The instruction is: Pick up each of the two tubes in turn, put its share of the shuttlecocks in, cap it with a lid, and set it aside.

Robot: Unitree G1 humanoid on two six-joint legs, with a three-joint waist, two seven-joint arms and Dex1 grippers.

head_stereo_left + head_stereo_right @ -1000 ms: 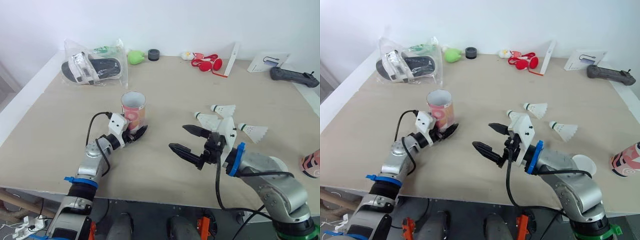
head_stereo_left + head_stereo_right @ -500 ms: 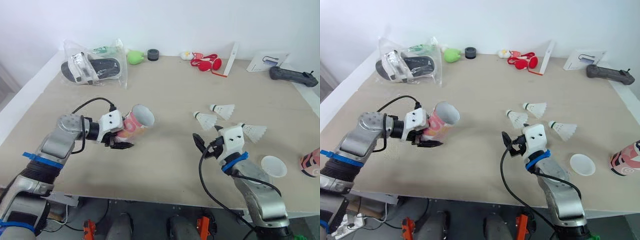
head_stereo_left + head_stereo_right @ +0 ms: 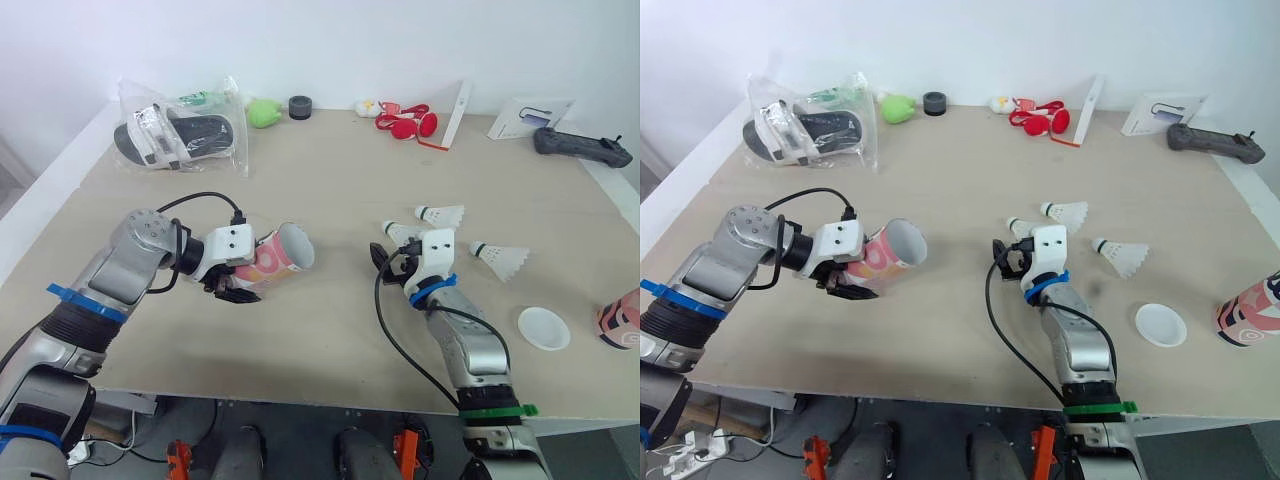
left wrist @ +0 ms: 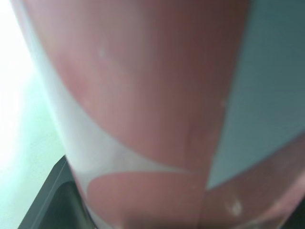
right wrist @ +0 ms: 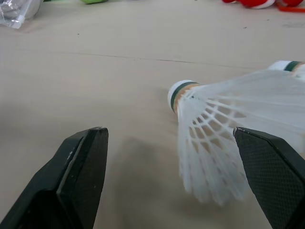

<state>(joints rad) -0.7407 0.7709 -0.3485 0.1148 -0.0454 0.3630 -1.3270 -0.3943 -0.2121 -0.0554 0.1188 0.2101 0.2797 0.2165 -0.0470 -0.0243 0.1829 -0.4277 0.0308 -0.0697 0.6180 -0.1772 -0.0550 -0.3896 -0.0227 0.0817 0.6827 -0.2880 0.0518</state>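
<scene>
The right claw stands wide open and empty, low over the table. In its wrist view the nearest shuttlecock lies on its side between the two black fingers. It is closer to one finger than the other and touches neither, with its cork end pointing away from the claw. Just beyond it lies a second shuttlecock, and a third shuttlecock lies near on the claw's right. Farther right are the white lid and, at the table's edge, the second tube.

Well apart on the other side, the left claw is clamped on the pink and white tube. It holds the tube tipped almost onto its side, apparently clear of the table, with the open mouth turned toward the right claw.

The step in hand looks like filling the first tube, and the first shuttlecock is not yet gripped. The next move calls for centring the claw and closing lightly near the cork, since the feathers would likely crush, then carrying it cork-first to the mouth.

A second ago the tube stood upright on the table. Half a second ago it was already tipped, and the right claw sat short of the shuttlecocks, nearer the robot. It has since gone forward to straddle the nearest one, while the shuttlecocks lie as they did.
</scene>
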